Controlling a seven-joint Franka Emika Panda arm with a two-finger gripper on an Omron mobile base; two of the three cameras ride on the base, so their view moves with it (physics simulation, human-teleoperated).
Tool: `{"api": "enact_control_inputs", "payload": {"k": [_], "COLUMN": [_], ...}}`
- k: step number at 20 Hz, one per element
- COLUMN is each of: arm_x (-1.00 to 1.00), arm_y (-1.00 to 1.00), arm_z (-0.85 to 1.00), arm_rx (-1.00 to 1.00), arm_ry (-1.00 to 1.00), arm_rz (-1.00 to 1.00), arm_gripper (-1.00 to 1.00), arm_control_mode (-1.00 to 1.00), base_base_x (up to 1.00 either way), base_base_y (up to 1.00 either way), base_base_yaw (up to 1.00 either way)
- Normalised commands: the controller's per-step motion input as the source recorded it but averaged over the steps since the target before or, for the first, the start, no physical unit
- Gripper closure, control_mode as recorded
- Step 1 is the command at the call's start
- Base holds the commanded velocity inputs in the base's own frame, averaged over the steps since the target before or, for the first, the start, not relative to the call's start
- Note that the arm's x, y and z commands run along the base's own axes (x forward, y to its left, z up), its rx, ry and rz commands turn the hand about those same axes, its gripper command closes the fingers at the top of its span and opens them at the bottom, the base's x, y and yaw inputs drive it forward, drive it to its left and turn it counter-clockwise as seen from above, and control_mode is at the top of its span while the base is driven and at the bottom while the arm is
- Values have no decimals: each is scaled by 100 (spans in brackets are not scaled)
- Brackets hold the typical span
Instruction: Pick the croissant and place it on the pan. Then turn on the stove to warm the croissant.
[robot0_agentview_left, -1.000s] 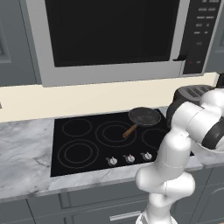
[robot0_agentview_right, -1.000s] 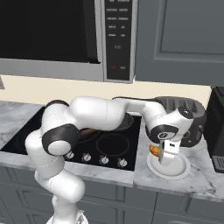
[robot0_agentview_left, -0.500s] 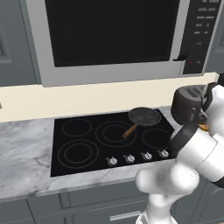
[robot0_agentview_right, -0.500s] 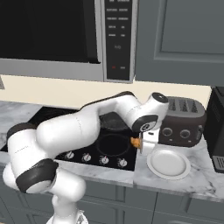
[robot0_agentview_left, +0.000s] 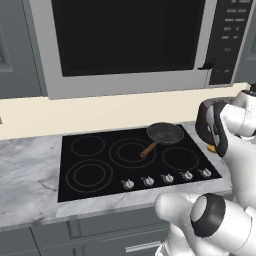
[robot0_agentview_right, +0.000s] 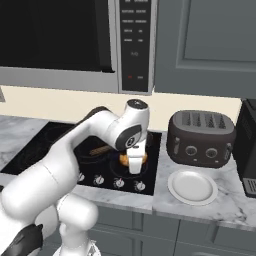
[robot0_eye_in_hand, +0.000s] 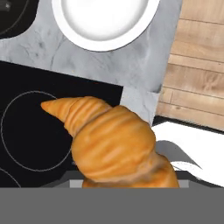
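1. The microwave (robot0_agentview_left: 125, 45) was the biggest thing around, hanging above and behind the gripper (robot0_agentview_right: 134, 162), with its control panel (robot0_agentview_right: 135, 45) straight up from the hand in the right base view.
2. The stove (robot0_agentview_left: 100, 165) was right under the gripper, which hung over its right-hand side. In the hand view a thin grey burner ring (robot0_eye_in_hand: 26, 131) sat just left of the pastry.
3. The toaster (robot0_agentview_right: 201, 137) stood off to the gripper's right on the marble counter (robot0_agentview_right: 220, 205), well apart from it.
4. The white plate (robot0_agentview_right: 192, 186) lay on that counter, to the right of the gripper and lower down, nothing on it. The hand view showed its rim (robot0_eye_in_hand: 105, 26) past the stove's edge.
5. The pan (robot0_agentview_left: 164, 133) sat on a back burner, behind the gripper and to its left, wooden handle (robot0_agentview_left: 149, 149) pointing forward-left. Nothing was in it that I could see.
6. The gripper pointed straight down with the croissant (robot0_agentview_right: 125, 159) pinched between its fingers, so it was closed around the pastry. The croissant (robot0_eye_in_hand: 113, 144) was up off the glass, in the air over the stove, not over the pan.
7. The silver knobs (robot0_agentview_right: 118, 183) ran along the stove's front edge, just below and in front of the gripper.
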Motion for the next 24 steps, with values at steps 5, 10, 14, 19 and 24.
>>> {"api": "enact_control_inputs", "payload": {"k": [5, 10, 14, 19, 24], "arm_x": [0, 0, 1, 29, 40], "arm_y": [83, 71, 49, 9, 0], "arm_z": [13, 5, 4, 5, 11], "arm_rx": [-2, 0, 0, 0, 0], "arm_ry": [0, 0, 0, 1, 1], "arm_rz": [11, 14, 15, 4, 0], "arm_gripper": [100, 100, 100, 100, 100], "arm_control_mode": [-100, -100, -100, -100, -100], "base_base_x": [0, 0, 0, 0, 0], "base_base_y": [0, 0, 0, 0, 0], "base_base_yaw": [0, 0, 0, 0, 0]}}
